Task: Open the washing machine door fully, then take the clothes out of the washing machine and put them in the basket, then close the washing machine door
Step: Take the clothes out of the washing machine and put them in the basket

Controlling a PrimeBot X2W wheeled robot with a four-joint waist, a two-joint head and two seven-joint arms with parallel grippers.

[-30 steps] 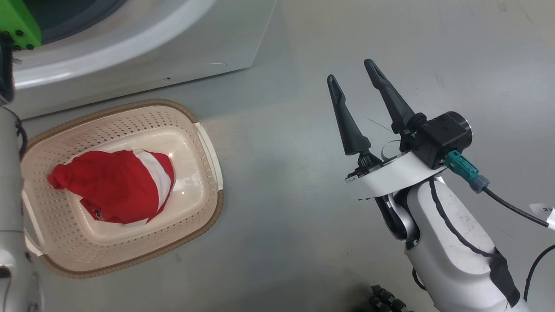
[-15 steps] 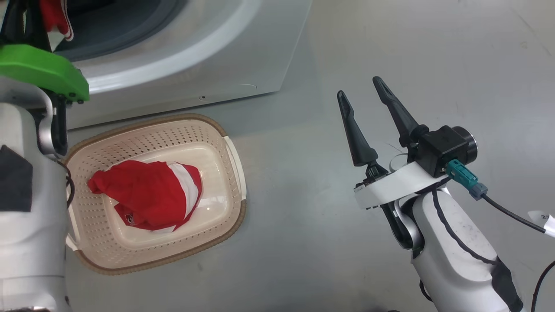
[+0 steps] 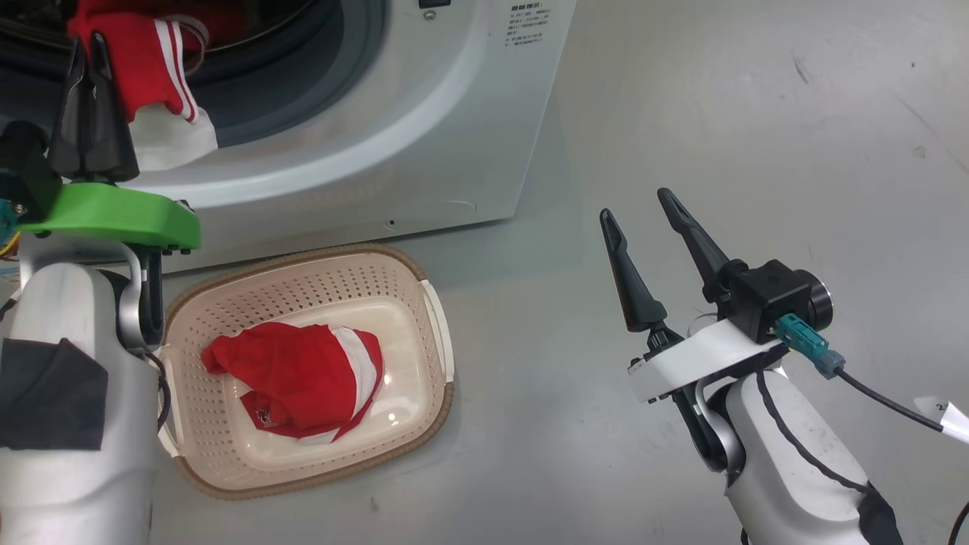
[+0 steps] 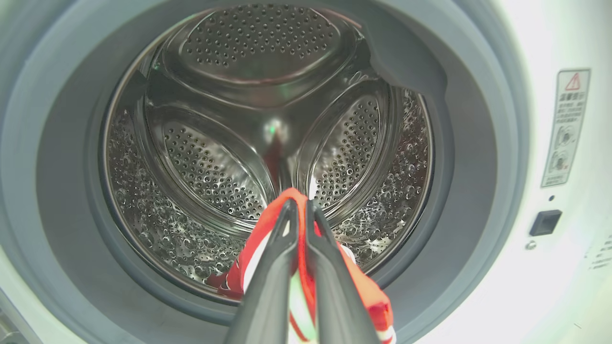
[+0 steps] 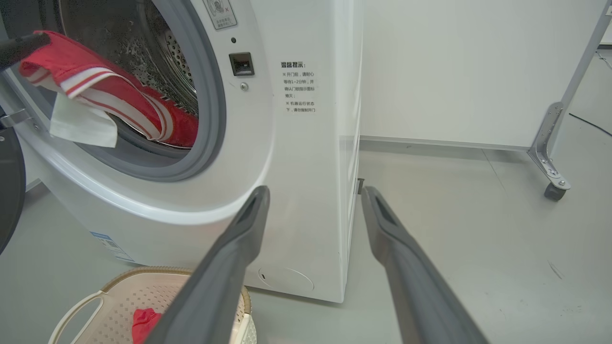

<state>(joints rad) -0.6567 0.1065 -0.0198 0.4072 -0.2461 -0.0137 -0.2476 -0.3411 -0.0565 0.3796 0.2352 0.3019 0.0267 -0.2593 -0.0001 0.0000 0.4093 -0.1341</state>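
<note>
The left gripper (image 3: 85, 45) is reaching into the mouth of the washing machine (image 3: 424, 151), its two dark fingers pressed together and pinching a fold of the clothes (image 3: 147, 53), a red garment with white stripes. That garment is trailing back over the lower lip of the grey rubber ring (image 3: 356, 76) into the steel drum (image 4: 267, 119), and a white flap of cloth is hanging from it in front of the ring. The basket (image 3: 318, 291) is sitting on the grey floor (image 3: 719, 113) just in front of the machine, below the opening, and a second red and white garment (image 3: 303, 378) is lying crumpled in it. In the head view the pale left forearm (image 3: 76, 424) is covering the basket's left edge. The right gripper (image 3: 637, 204) is hovering over bare floor, well apart from the basket, jaws spread wide and gripping nothing. A dark curved edge (image 5: 8, 191) beside the opening is probably the washing machine door, swung aside. A white partition on a castor (image 5: 550, 188) is standing behind the machine.
</note>
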